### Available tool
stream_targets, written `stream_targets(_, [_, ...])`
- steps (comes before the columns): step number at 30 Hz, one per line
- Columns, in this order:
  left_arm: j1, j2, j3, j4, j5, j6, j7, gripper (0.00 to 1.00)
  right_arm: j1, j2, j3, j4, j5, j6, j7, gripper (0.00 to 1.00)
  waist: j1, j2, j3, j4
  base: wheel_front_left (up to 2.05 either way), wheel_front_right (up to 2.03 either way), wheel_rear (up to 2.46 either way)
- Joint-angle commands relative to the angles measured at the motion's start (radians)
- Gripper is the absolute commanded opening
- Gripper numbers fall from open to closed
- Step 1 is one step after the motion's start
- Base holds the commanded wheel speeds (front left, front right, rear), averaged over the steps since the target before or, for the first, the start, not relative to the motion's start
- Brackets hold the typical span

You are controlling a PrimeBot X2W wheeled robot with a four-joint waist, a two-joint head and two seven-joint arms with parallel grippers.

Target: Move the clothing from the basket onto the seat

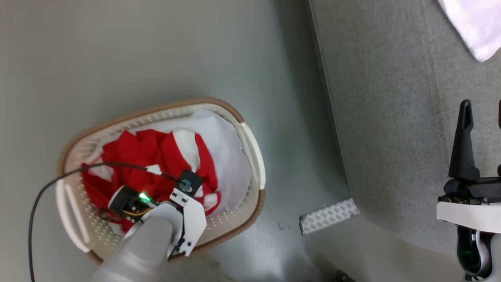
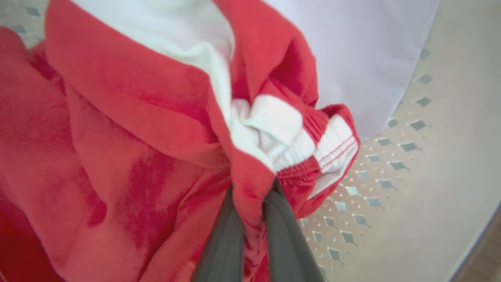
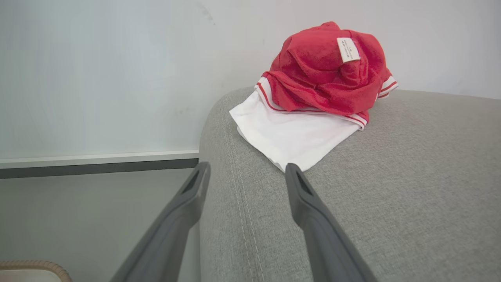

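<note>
Over on the left, the oval laundry basket [image 1: 164, 106] sits on the grey-green floor [image 1: 156, 47], brown rim up and white handles on either side, with a black cable [image 1: 43, 188] looping across it. Inside, the red clothing [image 1: 137, 152] is heaped on a sheet of white fabric [image 1: 231, 156] that lines the far half of the basket. The left arm reaches down into it, and from the wrist you can see the left claw [image 2: 253, 203] clamped together on a fold of that red cloth, just below a bunched white cuff with red stitching [image 2: 332, 147], the basket's perforated wall right beside it. Moving right, a small patterned strip [image 1: 328, 215] lies on the floor just off the corner of the big grey sofa [image 1: 391, 117]. Up on the sofa there's a red-and-white bundle [image 3: 325, 74], red crumpled on top with a little white tag [image 3: 348, 49] showing and a white panel edged in red stripes spread flat underneath, close to the cushion's rounded edge. And at the far right, the right claw [image 3: 247, 172] hangs over the sofa cushion with its two dark fingers spread wide apart, nothing between them, pointing toward that bundle but well short of it.
</note>
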Motion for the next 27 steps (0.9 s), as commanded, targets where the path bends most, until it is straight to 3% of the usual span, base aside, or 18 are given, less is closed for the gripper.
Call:
stream_targets(1, [0.016,-0.003,0.013,-0.008,-0.026,0.005,-0.04,0.0,0.005,0.0,-0.004,0.009,-0.015,-0.003,0.001,1.0,-0.0001,0.0,-0.067,0.036,0.0,0.0,0.0])
stream_targets(10, [0.146,-0.026,0.046,-0.051,-0.135,-0.006,-0.19,0.0,0.101,0.0,-0.028,0.056,-0.07,-0.003,0.001,1.0,-0.0001,0.0,-0.369,0.141,0.0,0.0,0.0])
stream_targets(14, [0.22,-0.027,0.037,-0.143,-0.21,-0.014,-0.219,0.0,0.161,-0.001,-0.037,0.075,-0.091,-0.003,0.001,1.0,-0.0001,0.0,-0.492,0.195,0.0,0.0,0.0])
stream_targets(22, [0.338,-0.026,0.022,-0.334,-0.323,0.032,-0.239,0.0,0.254,-0.002,-0.051,0.097,-0.127,-0.003,0.001,1.0,-0.0001,0.0,-0.66,0.28,0.0,0.0,0.0])
stream_targets(27, [0.443,-0.024,0.055,-0.493,-0.37,0.09,-0.258,0.0,0.325,-0.012,-0.04,0.113,-0.151,-0.003,0.001,1.0,-0.0001,0.0,-0.77,0.317,0.0,0.0,0.0])
